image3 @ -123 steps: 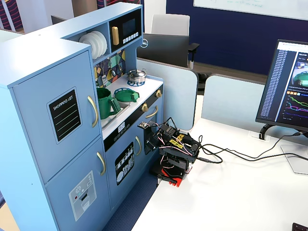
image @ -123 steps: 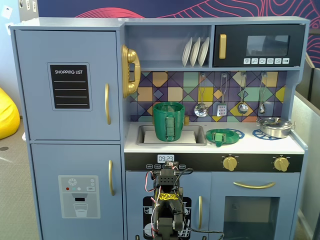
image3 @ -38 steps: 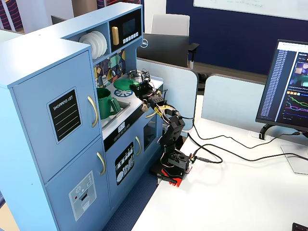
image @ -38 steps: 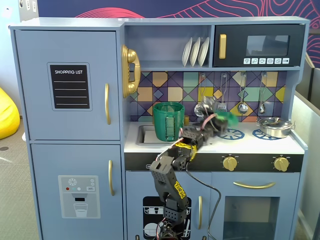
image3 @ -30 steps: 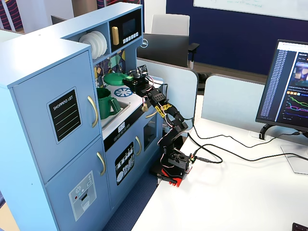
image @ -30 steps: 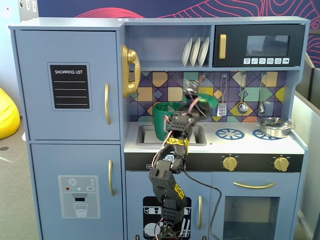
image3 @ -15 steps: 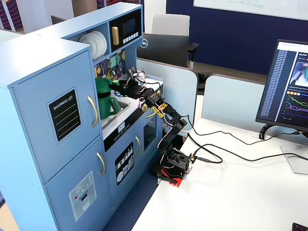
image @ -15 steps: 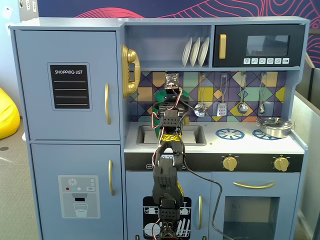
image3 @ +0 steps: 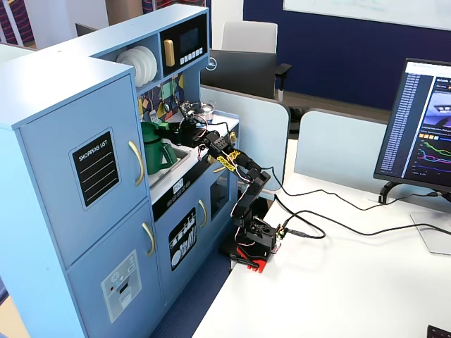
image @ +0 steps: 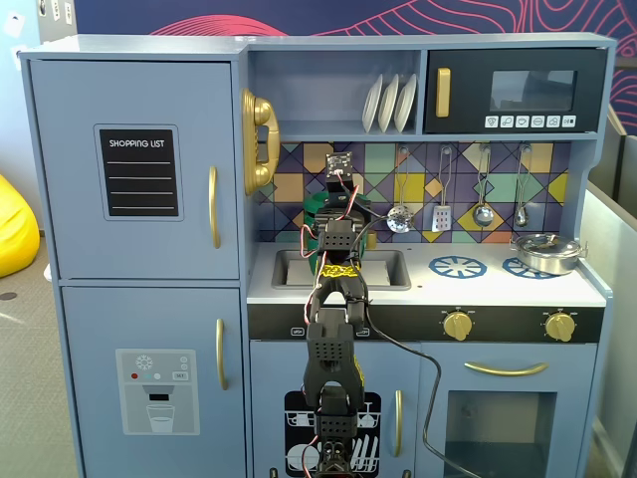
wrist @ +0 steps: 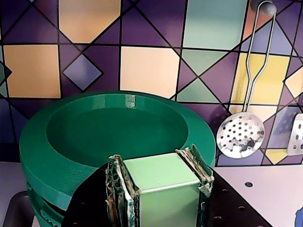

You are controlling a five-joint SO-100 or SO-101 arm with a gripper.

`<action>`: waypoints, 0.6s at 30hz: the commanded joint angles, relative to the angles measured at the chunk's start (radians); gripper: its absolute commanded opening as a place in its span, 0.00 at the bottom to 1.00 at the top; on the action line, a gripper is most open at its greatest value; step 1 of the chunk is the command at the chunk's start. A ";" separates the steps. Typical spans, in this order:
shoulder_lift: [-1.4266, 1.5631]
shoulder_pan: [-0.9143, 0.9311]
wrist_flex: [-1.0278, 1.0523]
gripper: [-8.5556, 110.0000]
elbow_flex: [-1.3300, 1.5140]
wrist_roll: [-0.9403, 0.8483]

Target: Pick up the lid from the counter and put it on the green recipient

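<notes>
The lid (wrist: 42, 151) is a wide dark green disc with a sunken middle and a pale green square handle (wrist: 158, 172). My gripper (wrist: 156, 161) is shut on that handle, one finger on each side. The lid sits level over the green recipient (wrist: 45, 210), whose ribbed wall shows just under the lid's left edge with a thin dark gap between them. In a fixed view the recipient (image3: 150, 156) stands by the sink, with the lid (image3: 156, 127) at its top and the gripper (image3: 171, 129) beside it. In the front fixed view the arm hides most of the recipient (image: 312, 214).
The sink (image: 289, 269) lies under the arm. A slotted spoon (wrist: 240, 135) hangs on the tiled wall to the right, with other utensils. Blue burner rings (image: 457, 266) and a silver pot (image: 545, 252) are on the counter's right. A shelf runs above.
</notes>
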 commanded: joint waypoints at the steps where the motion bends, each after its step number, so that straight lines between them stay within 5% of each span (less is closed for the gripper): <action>1: 0.037 0.005 -0.031 0.07 -0.032 -0.018; 16: 0.118 -0.008 0.005 0.07 0.074 -0.034; 18: 0.123 -0.009 0.005 0.15 0.074 -0.025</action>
